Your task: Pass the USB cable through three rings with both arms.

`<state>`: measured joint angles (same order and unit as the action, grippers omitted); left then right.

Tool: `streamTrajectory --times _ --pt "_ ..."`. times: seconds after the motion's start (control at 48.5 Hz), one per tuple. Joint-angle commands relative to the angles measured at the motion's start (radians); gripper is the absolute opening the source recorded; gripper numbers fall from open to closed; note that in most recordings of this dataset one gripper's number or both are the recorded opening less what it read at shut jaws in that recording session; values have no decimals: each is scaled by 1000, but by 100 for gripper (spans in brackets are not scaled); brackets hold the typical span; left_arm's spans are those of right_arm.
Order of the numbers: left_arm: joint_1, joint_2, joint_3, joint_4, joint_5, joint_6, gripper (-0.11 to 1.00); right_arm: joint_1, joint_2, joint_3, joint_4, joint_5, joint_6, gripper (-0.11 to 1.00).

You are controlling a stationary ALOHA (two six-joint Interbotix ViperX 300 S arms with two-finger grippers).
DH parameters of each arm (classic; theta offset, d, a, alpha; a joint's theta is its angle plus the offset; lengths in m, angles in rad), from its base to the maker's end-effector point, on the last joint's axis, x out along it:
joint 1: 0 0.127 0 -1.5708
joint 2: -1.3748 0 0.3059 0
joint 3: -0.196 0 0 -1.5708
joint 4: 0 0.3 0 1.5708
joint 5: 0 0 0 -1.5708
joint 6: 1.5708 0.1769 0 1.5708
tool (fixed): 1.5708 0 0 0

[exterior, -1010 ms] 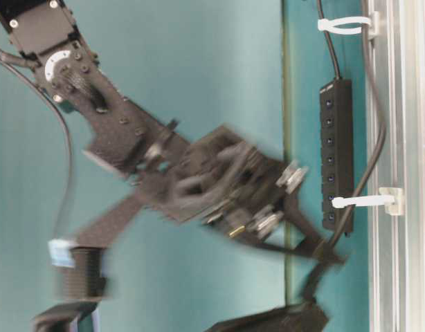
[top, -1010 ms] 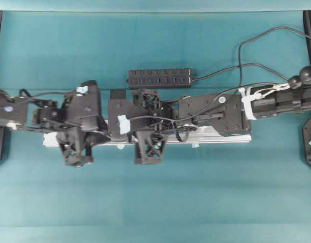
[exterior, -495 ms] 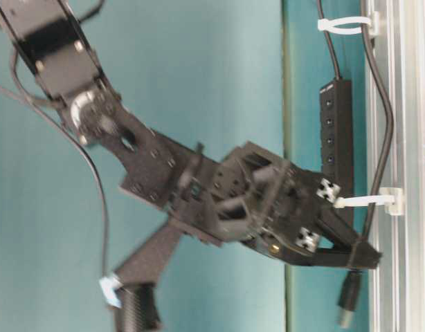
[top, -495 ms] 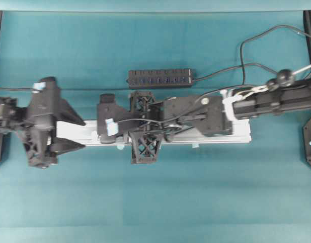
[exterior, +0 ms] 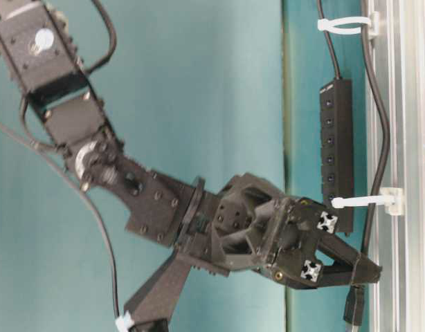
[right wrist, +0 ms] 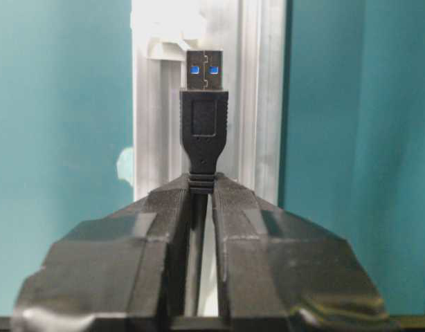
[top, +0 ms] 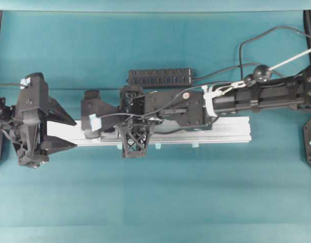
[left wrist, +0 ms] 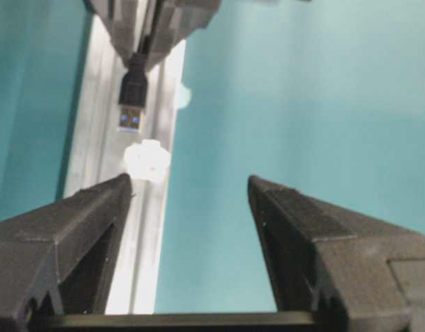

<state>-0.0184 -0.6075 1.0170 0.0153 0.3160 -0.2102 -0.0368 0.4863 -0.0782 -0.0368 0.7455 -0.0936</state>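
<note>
My left gripper (left wrist: 188,190) has pulled back, jaws wide and empty. My right gripper (right wrist: 201,190) has advanced, clamped behind the USB plug (right wrist: 203,117), which points along the aluminium rail (right wrist: 257,104) at the last white ring (left wrist: 147,158).

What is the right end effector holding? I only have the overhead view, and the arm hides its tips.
Observer: The right end effector is shut on the USB cable, just behind the plug, which sticks out past its tips.
Operator: Is the plug through the next ring?
Observer: Not yet. In the left wrist view a white ring stands on the rail between the plug's tip and the camera, with a gap between tip and ring.
Operator: And the left end effector?
Observer: The left end effector is open and empty, facing the plug.
</note>
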Motion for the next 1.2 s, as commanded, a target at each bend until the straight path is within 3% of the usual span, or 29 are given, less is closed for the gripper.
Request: streamTrajectory --times 0.0,1.175 --pt "-2 -3 -11 2 -5 2 72 0 2 -40 9 43 -26 -7" --pt "8 3 2 3 32 0 72 18 60 -120 32 51 -48 -7"
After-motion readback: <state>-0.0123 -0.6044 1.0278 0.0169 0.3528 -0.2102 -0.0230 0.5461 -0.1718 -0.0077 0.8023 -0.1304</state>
